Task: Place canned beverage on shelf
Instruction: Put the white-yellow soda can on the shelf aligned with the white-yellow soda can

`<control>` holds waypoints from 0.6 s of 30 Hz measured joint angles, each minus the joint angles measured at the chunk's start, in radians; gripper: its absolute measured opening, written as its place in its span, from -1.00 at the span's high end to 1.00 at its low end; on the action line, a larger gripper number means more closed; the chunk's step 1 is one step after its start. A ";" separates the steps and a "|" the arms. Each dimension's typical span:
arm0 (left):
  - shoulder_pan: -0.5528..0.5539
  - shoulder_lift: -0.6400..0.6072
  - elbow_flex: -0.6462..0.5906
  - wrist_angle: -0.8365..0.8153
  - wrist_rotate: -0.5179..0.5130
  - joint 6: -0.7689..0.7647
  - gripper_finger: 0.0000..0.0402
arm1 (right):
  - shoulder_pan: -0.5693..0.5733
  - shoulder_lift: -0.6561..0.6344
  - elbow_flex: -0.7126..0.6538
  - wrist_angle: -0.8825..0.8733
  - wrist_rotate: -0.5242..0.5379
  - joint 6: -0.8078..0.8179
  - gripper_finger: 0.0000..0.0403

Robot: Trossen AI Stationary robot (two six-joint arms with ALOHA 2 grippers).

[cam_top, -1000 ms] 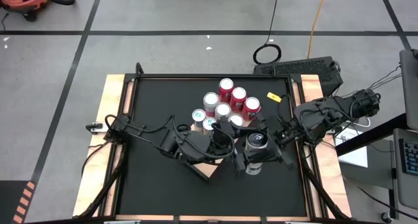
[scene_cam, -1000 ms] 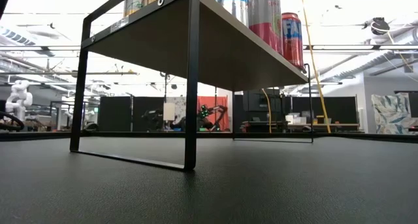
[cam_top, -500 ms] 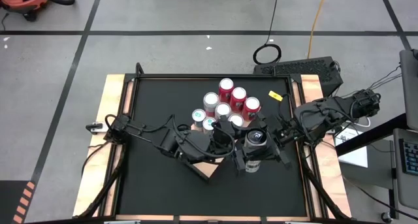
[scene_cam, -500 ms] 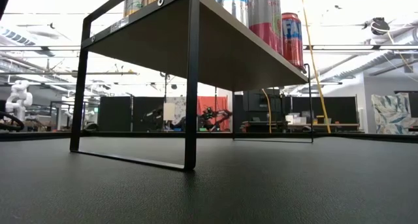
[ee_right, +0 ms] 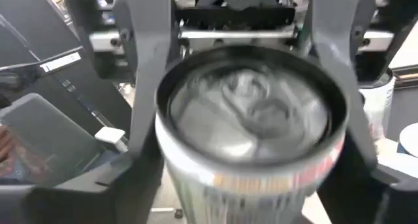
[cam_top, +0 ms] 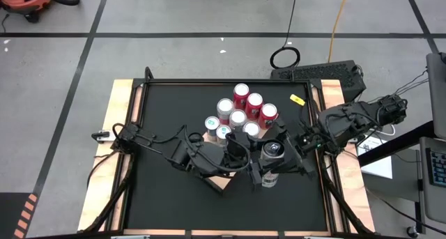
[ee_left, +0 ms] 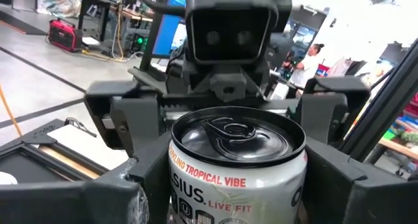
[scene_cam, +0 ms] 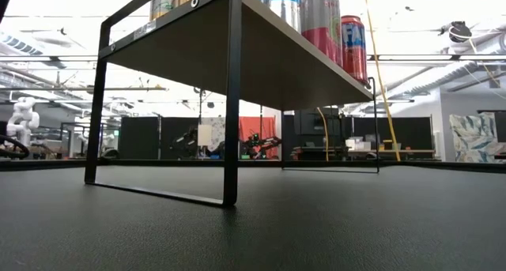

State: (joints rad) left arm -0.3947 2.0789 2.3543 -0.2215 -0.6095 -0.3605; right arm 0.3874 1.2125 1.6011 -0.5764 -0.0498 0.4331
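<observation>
The can (cam_top: 272,157) stood upright between both grippers, near the table's (cam_top: 160,113) right front. Left gripper (cam_top: 256,159) clamped it from the left. Right gripper (cam_top: 279,162) flanked it; grip unclear. Shelf (scene_cam: 261,62) behind held eight cans (cam_top: 240,112).

can (ee_left: 238,164), "TROPICAL VIBE", "LIVE FIT"

A black surface (cam_top: 160,106) is carrying a raised shelf (scene_cam: 261,62), whose tan board is sitting on thin black legs. Cans (cam_top: 240,108) are standing upright in a tight cluster on the shelf, red and silver ones touching side by side.
</observation>
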 joint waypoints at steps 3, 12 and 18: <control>-0.004 0.000 0.000 0.014 -0.017 0.000 -0.22 | 0.000 -0.006 0.000 -0.018 -0.003 0.000 -0.80; -0.040 0.000 0.000 0.034 -0.124 0.009 -0.22 | 0.000 -0.074 0.000 -0.135 -0.006 0.025 -0.93; -0.092 -0.001 0.000 0.066 -0.221 0.084 -0.22 | 0.000 -0.142 0.000 -0.165 -0.006 0.027 -0.93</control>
State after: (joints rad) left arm -0.4871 2.0781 2.3543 -0.1552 -0.8309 -0.2762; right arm 0.3878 1.0703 1.6012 -0.7410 -0.0563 0.4599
